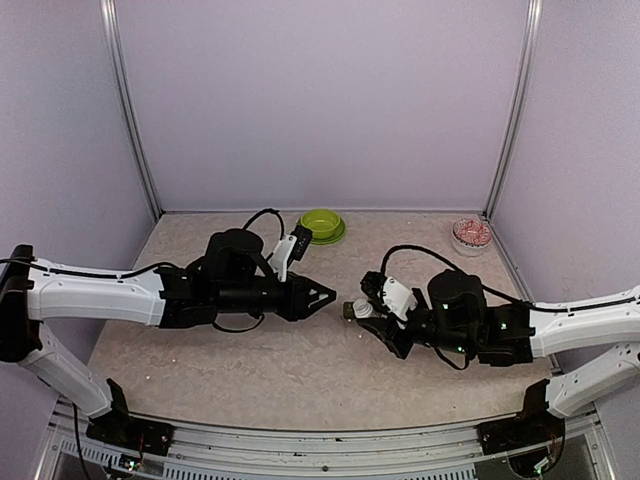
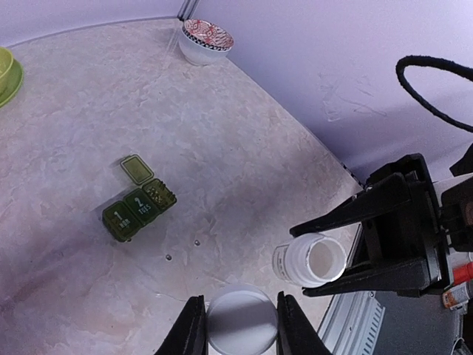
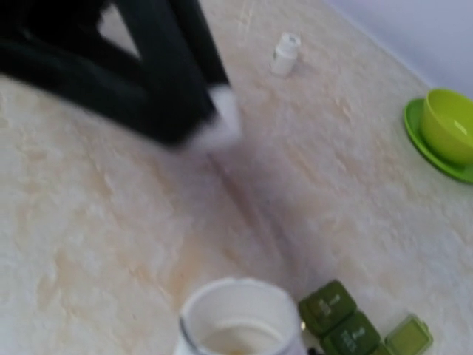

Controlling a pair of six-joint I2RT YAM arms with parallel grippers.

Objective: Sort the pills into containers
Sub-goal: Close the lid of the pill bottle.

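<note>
The dark green pill box (image 2: 139, 209) lies on the table with two lids shut and its end lid (image 2: 137, 168) flipped open; it also shows in the right wrist view (image 3: 346, 325). Two tiny pills (image 2: 196, 242) lie loose beside it. My left gripper (image 2: 240, 325) is shut on a flat white round cap (image 2: 240, 318), held above the table. My right gripper (image 2: 299, 262) is shut on an open white bottle (image 2: 310, 260), tilted with its mouth toward the left gripper (image 1: 325, 297). The same bottle (image 3: 236, 318) fills the bottom of the right wrist view. The two grippers nearly meet at the table's middle.
A lime green bowl on a saucer (image 1: 322, 224) stands at the back centre. At the back right is a white bowl with red contents (image 1: 471, 233). A second small white bottle (image 3: 285, 53) stands upright farther off. Purple walls close in the table.
</note>
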